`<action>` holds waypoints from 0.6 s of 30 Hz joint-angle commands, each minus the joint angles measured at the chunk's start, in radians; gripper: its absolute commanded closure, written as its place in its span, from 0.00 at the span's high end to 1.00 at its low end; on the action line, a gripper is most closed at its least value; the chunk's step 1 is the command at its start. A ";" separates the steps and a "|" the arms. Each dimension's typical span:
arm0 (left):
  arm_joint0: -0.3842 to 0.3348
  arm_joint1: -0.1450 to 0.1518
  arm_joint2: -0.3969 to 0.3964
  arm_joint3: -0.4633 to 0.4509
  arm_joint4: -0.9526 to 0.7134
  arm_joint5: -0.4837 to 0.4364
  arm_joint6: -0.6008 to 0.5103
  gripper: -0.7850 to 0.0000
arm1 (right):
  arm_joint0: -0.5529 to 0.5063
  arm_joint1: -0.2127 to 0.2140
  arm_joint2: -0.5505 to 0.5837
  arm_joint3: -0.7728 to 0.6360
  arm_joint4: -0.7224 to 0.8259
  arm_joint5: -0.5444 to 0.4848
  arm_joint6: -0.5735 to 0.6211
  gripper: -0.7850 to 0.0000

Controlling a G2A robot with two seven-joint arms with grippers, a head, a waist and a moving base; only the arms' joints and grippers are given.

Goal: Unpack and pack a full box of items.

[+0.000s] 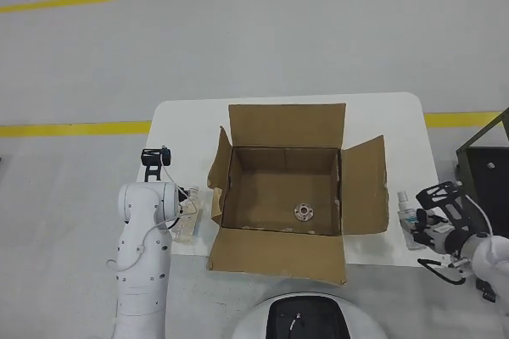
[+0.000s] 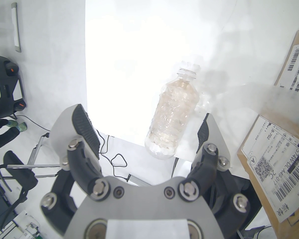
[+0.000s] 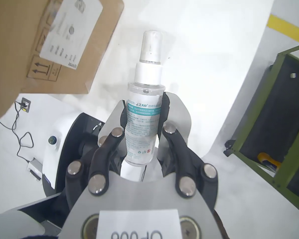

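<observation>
An open cardboard box (image 1: 282, 127) stands mid-table with its flaps spread; a small round metal part (image 1: 303, 210) lies on its floor. A clear plastic bottle (image 2: 173, 115) lies on the white table left of the box (image 2: 271, 160), also seen as the bottle (image 1: 187, 222) beside the left arm. My left gripper (image 2: 149, 125) is open, its fingers on either side of the bottle's base end without touching it. My right gripper (image 3: 144, 110) is shut on a white-capped spray bottle (image 3: 149, 58) at the table's right edge, where the gripper (image 1: 420, 222) holds the spray bottle (image 1: 405, 216).
A green metal rack (image 1: 492, 161) stands just off the table's right side, close to the right arm. The box's right flap (image 1: 365, 186) reaches toward the spray bottle. Bare table (image 1: 187, 127) lies behind and left of the box.
</observation>
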 commanded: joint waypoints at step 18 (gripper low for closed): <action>0.000 0.000 0.000 0.000 0.000 0.000 0.000 1.00 | 0.133 0.012 -0.204 0.255 -0.225 0.076 -0.049 0.00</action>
